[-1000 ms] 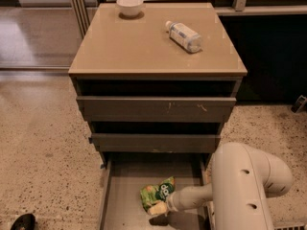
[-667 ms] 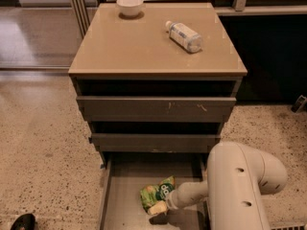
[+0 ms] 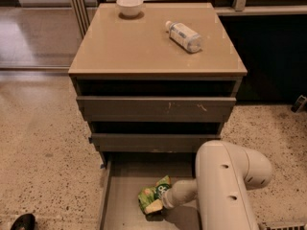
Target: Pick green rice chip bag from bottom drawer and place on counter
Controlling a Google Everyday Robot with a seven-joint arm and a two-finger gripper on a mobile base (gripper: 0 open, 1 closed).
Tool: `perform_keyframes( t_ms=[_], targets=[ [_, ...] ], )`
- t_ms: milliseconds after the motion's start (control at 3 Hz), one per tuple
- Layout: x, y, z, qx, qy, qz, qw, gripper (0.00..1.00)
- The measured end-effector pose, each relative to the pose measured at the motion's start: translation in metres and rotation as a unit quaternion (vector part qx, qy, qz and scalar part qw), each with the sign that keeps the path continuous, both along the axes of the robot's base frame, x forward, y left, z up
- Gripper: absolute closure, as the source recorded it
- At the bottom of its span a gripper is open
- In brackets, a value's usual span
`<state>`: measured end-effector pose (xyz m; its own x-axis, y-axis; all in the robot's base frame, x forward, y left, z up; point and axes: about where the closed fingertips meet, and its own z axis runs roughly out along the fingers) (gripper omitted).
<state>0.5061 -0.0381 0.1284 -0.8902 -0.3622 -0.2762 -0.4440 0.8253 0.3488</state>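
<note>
The green rice chip bag (image 3: 152,194) lies on the grey floor of the open bottom drawer (image 3: 125,186), near the middle. My gripper (image 3: 160,201) reaches in from the right at the end of the white arm (image 3: 225,190) and is down on the bag's right end. The gripper hides the bag's right end. The tan counter (image 3: 139,42) tops the cabinet above the two upper grey drawers.
A white bowl (image 3: 129,5) stands at the counter's back left. A plastic bottle (image 3: 184,36) lies on its side at the back right. The two upper drawers (image 3: 156,108) stick out slightly over the bottom drawer. A dark wall runs along the right.
The arm has shifted slightly left, with the gripper staying at the bag. The bag lies in about the same spot in the drawer.
</note>
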Motion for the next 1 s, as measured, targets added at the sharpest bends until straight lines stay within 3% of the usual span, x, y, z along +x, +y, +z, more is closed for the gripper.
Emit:
perform_keyframes(
  t_ms=[333,1000],
  targets=[
    [0.0,0.0,0.0,0.0,0.0,0.0,1.0,0.19],
    [-0.0001,0.0,0.0,0.0,0.0,0.0,1.0,0.65]
  ],
)
